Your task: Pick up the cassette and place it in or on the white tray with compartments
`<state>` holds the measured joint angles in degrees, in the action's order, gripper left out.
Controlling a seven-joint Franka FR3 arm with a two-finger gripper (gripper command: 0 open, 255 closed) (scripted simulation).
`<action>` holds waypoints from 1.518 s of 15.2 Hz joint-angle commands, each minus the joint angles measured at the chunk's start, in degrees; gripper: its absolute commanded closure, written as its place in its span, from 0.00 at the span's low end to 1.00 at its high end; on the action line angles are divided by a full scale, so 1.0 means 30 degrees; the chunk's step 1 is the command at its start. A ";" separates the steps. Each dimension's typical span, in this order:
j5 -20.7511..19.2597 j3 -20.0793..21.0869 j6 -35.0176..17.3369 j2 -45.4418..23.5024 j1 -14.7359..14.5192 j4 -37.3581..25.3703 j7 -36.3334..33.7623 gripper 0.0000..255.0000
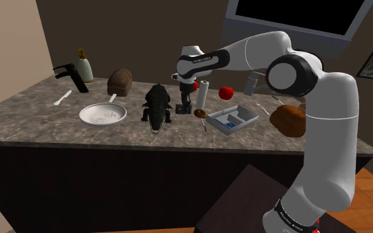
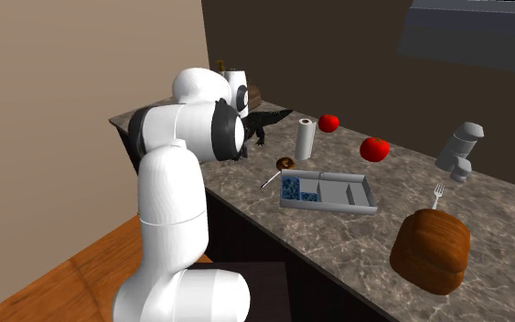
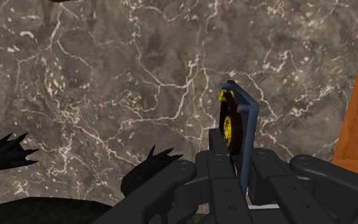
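Cassette (image 3: 240, 118), thin blue slab, yellow reels, clamped in black pincer (image 3: 237, 164) over veined countertop (image 3: 107, 76)

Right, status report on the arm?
Black gripper shut on blue-edged cassette with yellow reels. Not yet in pale compartmented tray. White upright roll near route.

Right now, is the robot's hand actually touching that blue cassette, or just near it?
Touching. The wrist view shows the cassette standing on edge between the hand's two black fingers, which clasp both its faces with no gap.
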<state>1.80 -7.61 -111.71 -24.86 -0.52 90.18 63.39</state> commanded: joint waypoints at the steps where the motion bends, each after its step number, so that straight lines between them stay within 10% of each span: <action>1: -0.0023 -0.0005 0.0436 0.0148 -0.0018 -0.0282 -0.0028 1.00; 23: 0.0200 -0.2681 -0.0505 0.2200 0.5122 0.2576 0.7881 1.00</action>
<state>2.31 -15.30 -113.09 -18.26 14.10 97.77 85.81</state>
